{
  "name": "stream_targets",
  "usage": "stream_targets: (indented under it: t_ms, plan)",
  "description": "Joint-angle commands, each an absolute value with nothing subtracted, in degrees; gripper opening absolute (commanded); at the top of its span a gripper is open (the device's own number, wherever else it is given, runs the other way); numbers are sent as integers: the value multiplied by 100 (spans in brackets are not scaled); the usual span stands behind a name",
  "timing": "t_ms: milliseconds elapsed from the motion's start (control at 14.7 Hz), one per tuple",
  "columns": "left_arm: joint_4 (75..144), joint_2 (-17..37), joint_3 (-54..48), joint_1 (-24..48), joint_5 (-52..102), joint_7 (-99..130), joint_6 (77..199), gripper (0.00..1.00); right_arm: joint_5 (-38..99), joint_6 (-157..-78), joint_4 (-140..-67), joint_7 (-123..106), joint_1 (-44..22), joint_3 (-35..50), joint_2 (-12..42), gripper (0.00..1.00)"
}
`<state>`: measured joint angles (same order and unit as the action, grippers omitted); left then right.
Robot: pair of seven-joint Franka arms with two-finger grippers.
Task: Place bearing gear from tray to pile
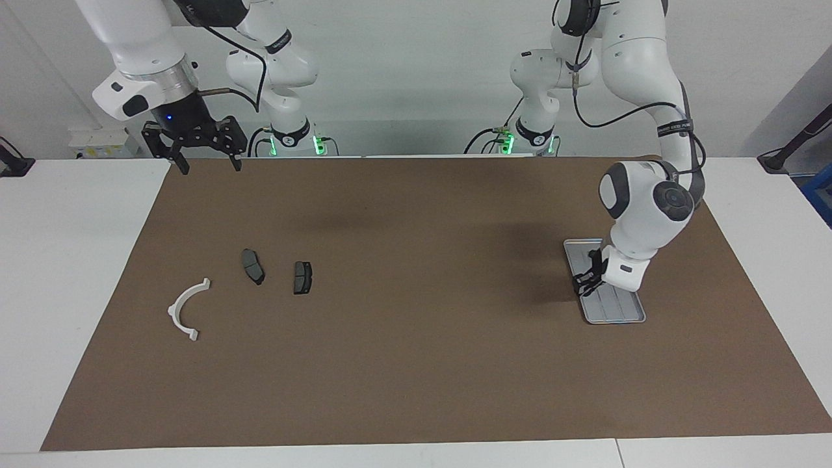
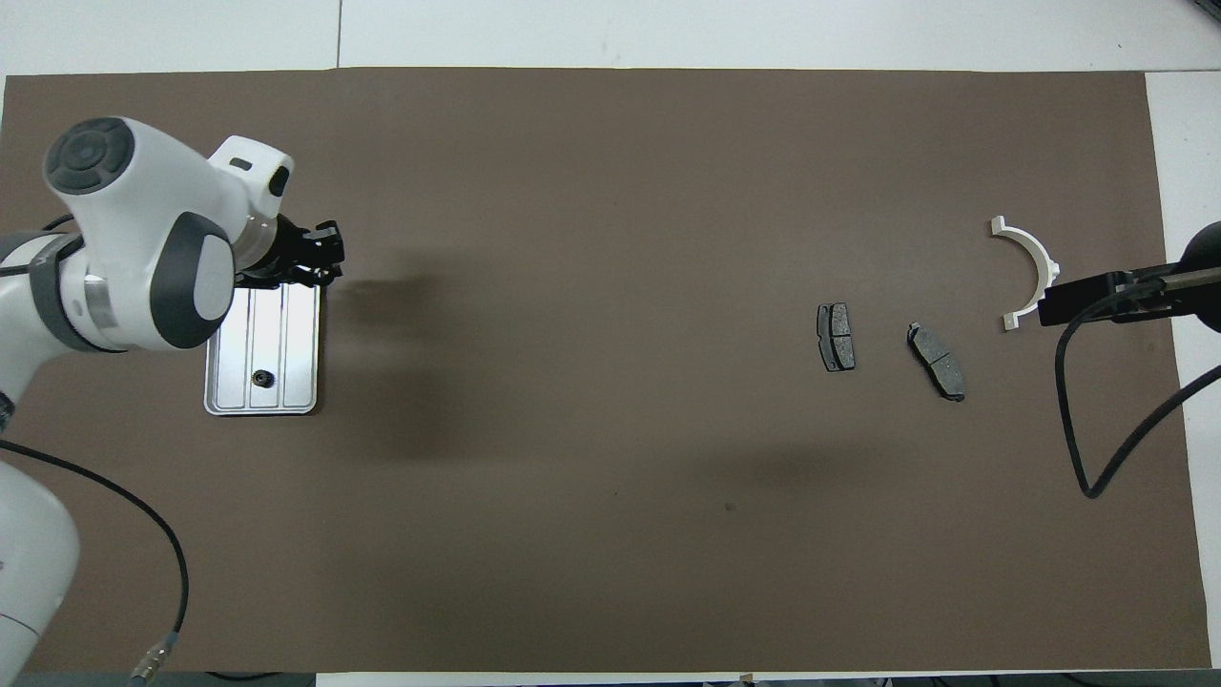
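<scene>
The silver tray [image 1: 616, 308] [image 2: 286, 320] lies toward the left arm's end of the table. One small dark bearing gear [image 2: 259, 379] rests on its floor in the part nearest the robots; in the facing view the left hand hides it. My left gripper [image 1: 580, 285] [image 2: 322, 267] hangs a little above the tray's rim, shut on another small dark bearing gear. The pile lies toward the right arm's end: a white half-ring bracket [image 1: 187, 309] [image 2: 1028, 272] and two dark plates [image 1: 253, 266] [image 1: 302, 277]. My right gripper [image 1: 209, 168] [image 2: 1107, 294] waits open, high above that end of the mat.
A brown mat [image 1: 416, 338] covers the table, with white table surface [image 1: 71, 260] around it. A black cable [image 2: 1097, 448] loops down from the right arm over the mat's end, and another cable [image 2: 143, 534] trails from the left arm.
</scene>
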<state>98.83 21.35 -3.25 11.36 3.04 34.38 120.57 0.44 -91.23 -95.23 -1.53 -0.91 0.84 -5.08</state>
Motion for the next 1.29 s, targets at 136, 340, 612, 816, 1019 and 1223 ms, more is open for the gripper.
stream_targets:
  t_ms: [136, 340, 612, 816, 1019, 1223]
  plan:
    - [9641, 2417, -185, 2748, 255, 5420, 12242, 3, 158, -9719, -10176, 649, -465, 114, -624, 100]
    - [9975, 2479, -176, 3015, 158, 5739, 12594, 4, 167, -10089, -10476, 1080, -580, 114, -580, 100]
    - [10344, 2444, -176, 3023, 149, 5739, 12911, 5, 167, -10134, -10503, 1090, -606, 123, -571, 100]
    - [10406, 2426, -176, 3067, 141, 5748, 12911, 6, 167, -10134, -10512, 1090, -606, 123, -571, 100]
    - [10494, 2399, -176, 3129, 141, 5748, 12911, 10, 167, -10143, -10521, 1099, -729, 132, -571, 100]
    - [10529, 2391, -176, 3138, 141, 5757, 12911, 30, 176, -10143, -10521, 1099, -738, 132, -571, 100]
